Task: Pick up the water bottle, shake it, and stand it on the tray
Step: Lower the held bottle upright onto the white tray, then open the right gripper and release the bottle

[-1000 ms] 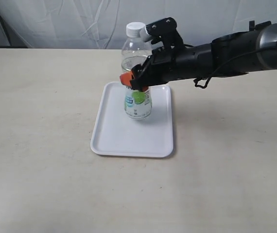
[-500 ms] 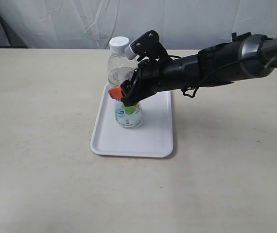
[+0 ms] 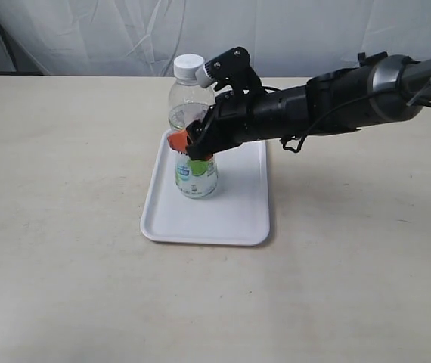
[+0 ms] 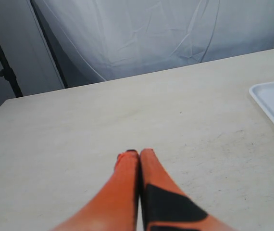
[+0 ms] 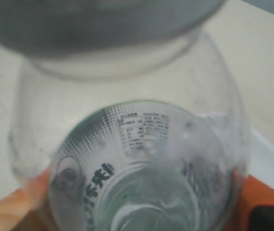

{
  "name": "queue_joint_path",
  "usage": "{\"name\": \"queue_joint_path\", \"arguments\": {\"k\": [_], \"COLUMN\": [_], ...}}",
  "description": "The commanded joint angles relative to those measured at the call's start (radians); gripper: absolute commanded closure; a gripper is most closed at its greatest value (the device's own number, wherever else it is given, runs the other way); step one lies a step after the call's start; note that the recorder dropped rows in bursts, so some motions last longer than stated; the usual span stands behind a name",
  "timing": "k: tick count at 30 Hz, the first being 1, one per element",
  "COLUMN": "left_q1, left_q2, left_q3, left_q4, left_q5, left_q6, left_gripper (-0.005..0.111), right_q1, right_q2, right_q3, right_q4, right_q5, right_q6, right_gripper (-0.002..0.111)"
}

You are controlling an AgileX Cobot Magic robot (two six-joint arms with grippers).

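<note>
The right claw (image 3: 189, 144) pinches the water bottle (image 3: 195, 175) around its middle. The bottle stands almost straight up over the white tray (image 3: 238, 215), which lies about midway between the side edges of the bench (image 3: 57, 249) and nearer its far edge; I cannot tell if the bottle's bottom touches the tray. The left claw (image 4: 137, 152) is pressed together, holds nothing, and hangs high over bare bench.
</note>
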Motion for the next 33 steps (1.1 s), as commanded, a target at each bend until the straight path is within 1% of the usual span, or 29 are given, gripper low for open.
{"name": "queue_joint_path", "arguments": {"k": [1, 2, 3, 4, 9, 20, 24, 31, 33], "left_q1": [0.0, 0.0, 0.0, 0.0, 0.0, 0.0, 0.0, 0.0, 0.0], "left_q2": [-0.005, -0.005, -0.005, -0.005, -0.005, -0.005, -0.005, -0.005, -0.005], "left_q3": [0.004, 0.004, 0.004, 0.004, 0.004, 0.004, 0.004, 0.004, 0.004], "left_q4": [0.006, 0.006, 0.006, 0.006, 0.006, 0.006, 0.006, 0.006, 0.006], "left_q5": [-0.009, -0.009, -0.009, -0.009, -0.009, -0.009, -0.009, -0.009, -0.009], "left_q6": [-0.001, -0.001, -0.001, -0.001, 0.001, -0.001, -0.001, -0.001, -0.001], "left_gripper": [0.106, 0.106, 0.106, 0.106, 0.106, 0.106, 0.106, 0.106, 0.106], "right_q1": [-0.003, -0.003, -0.003, -0.003, -0.003, -0.003, -0.003, -0.003, -0.003], "right_q2": [0.007, 0.007, 0.007, 0.007, 0.003, -0.035, -0.069, -0.084, -0.084], "right_q3": [0.01, 0.01, 0.01, 0.01, 0.01, 0.01, 0.01, 0.01, 0.01], "right_q4": [-0.03, -0.03, -0.036, -0.051, -0.15, -0.301, -0.397, -0.541, -0.618], "right_q5": [-0.047, -0.047, -0.047, -0.043, -0.043, -0.038, -0.038, -0.013, -0.015], "right_q6": [0.06, 0.075, 0.082, 0.091, 0.172, 0.343, 0.431, 0.569, 0.625], "right_gripper": [0.047, 0.038, 0.033, 0.03, 0.034, 0.034, 0.038, 0.038, 0.038]}}
